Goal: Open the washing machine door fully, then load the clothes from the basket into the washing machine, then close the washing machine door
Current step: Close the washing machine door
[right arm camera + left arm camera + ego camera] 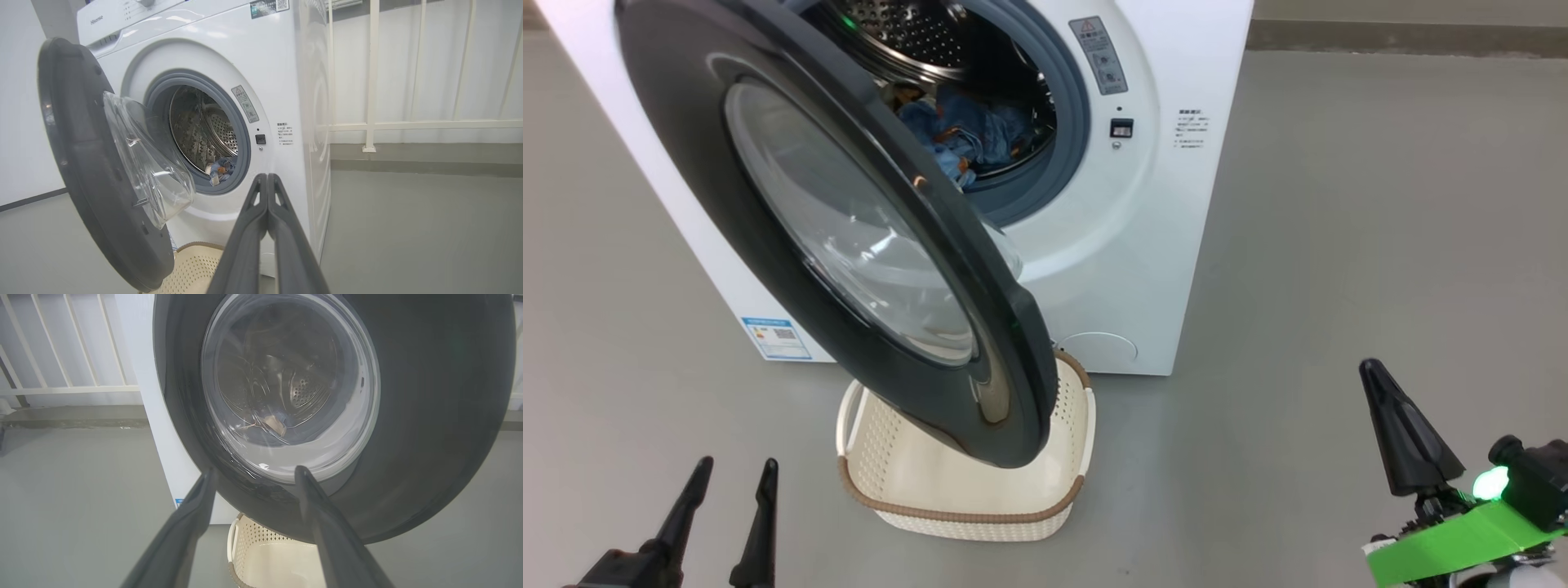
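The white washing machine [1143, 212] stands ahead with its black-rimmed door [792, 245] swung partly open over the basket [964, 510]. Blue clothes [968, 135] lie inside the steel drum, also seen as clothes [220, 169] in the right wrist view. The cream basket looks empty. My left gripper [734, 469] stands open at the lower left, apart from the door; its fingers frame the door [429, 416] from outside. My right gripper [267, 176] is shut on nothing, right of the machine, and shows as one dark point [1376, 371] in the head view.
Grey floor [1380, 204] spreads to the right of the machine. A white railing [408, 124] runs along the wall behind. The door hangs above the basket [261, 547], covering its back part. A blue label [776, 339] marks the machine's lower left corner.
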Robot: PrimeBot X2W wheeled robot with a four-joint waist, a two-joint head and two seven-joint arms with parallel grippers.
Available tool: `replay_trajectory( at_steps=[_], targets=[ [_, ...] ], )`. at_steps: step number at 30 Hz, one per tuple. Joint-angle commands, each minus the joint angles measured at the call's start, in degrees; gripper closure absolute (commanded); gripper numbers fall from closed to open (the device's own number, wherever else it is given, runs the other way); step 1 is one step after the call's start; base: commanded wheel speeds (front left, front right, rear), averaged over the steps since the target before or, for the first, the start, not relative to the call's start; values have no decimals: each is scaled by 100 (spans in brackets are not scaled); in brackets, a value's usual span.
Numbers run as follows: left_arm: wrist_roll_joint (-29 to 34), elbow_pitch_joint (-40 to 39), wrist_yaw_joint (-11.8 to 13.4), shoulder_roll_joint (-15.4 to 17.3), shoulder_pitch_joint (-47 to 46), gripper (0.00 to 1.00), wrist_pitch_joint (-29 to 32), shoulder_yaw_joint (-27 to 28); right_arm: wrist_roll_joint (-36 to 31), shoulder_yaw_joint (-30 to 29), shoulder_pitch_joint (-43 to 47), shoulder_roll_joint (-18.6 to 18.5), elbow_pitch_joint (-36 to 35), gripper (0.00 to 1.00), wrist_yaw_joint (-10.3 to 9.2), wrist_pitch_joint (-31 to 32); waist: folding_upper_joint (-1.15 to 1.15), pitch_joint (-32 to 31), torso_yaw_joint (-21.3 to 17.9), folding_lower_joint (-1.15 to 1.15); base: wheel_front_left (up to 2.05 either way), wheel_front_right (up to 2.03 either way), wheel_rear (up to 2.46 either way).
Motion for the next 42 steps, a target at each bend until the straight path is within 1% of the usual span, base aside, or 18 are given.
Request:
replay_trajectory(
  at_steps=[1,9,14,19,25,29,36,42],
  targets=[
    [61,-199,-21,78,-96,0,-62,230,-93,120,-220,-111,-199,100,31,-46,0,-19,42,0,0,0,0],
    [126,-428,-21,-47,-48,0,-62,224,-102,586,-630,-30,-819,100,31,-46,0,-42,350,0,0,0,0],
    [139,-485,-21,-104,-51,0,-62,192,-90,1111,-916,7,-1088,100,31,-46,0,-42,584,0,0,0,0],
    [154,-527,-21,-181,-71,0,-62,123,-35,1706,-1168,78,-1185,100,31,-46,0,3,835,0,0,0,0],
    [147,-527,-21,-278,-154,0,-62,41,47,2302,-1399,155,-974,100,31,-46,0,139,1108,0,0,0,0],
    [133,-513,-21,-362,-266,0,-62,0,108,2587,-1543,191,-703,100,31,-46,0,291,1266,0,0,0,0],
    [121,-517,-21,-486,-436,0,-62,-43,162,2765,-1804,258,-250,100,31,-46,0,536,1430,0,0,0,0],
    [124,-526,-21,-566,-565,0,-62,-54,195,2858,-2017,301,88,100,31,-46,0,722,1489,0,0,0,0]
  ],
)
